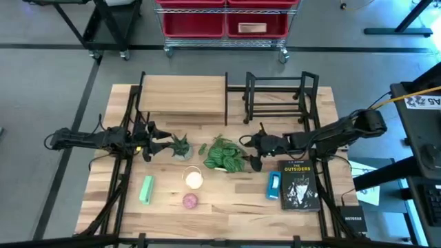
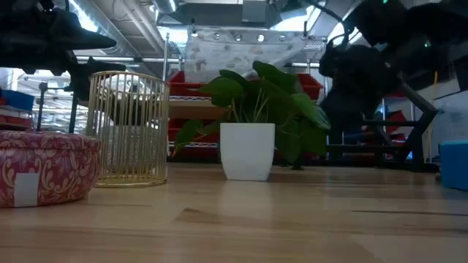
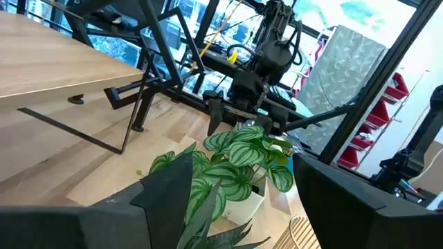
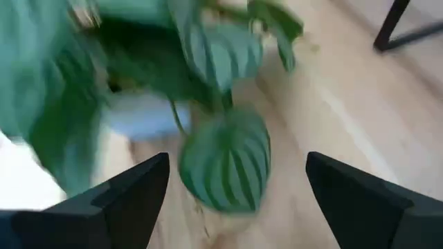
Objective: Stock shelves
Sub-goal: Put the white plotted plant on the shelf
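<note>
Right gripper (image 4: pixel 235 187) spread wide beside leafy plant (image 1: pixel 224 154); white pot (image 2: pixel 247 150) in low and left wrist views; left gripper (image 3: pixel 239 197) likewise apart

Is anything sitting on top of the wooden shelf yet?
No. In the high view the wood-topped shelf shows only bare wood, and the leafy plant stands on the table.

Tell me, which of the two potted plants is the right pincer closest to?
The bigger one with broad striped leaves in a white pot, mid-table. The right pincer, open, faces it; the small spiky plant sits by the left pincer.
</note>
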Robot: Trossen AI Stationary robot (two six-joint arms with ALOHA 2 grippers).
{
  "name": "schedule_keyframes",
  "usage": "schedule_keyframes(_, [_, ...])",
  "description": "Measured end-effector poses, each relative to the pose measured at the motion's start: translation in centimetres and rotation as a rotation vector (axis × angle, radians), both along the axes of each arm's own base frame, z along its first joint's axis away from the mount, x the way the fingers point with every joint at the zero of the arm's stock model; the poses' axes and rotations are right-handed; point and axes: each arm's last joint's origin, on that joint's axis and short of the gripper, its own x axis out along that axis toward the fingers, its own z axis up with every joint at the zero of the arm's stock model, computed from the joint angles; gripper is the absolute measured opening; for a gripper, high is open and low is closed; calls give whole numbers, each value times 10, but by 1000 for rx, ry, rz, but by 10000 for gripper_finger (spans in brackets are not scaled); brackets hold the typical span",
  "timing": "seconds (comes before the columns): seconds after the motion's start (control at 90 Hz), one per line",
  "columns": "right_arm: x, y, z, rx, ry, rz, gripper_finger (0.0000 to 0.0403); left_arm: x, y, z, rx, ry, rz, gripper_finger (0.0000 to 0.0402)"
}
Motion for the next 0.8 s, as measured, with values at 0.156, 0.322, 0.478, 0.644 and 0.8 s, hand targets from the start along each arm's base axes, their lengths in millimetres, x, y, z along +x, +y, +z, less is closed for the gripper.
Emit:
schedule_keyframes(0.156, [5, 5, -28, -17, 105, 105, 326, 0, 0, 0, 0, 0, 0, 236])
schedule_keyframes(0.322, [16, 17, -48, -26, 67, 156, 341, 0, 0, 0, 0, 0, 0, 236])
schedule_keyframes(0.478, [21, 27, -53, -86, -8, 151, 358, 0, 0, 1, -37, -14, 0, 236])
schedule_keyframes(0.644, [27, 37, -54, -179, -41, 187, 357, 0, 1, 6, -127, -79, 13, 236])
schedule_keyframes(0.8, [38, 39, -62, -174, -110, 187, 356, -1, 1, 7, -112, -92, 27, 236])
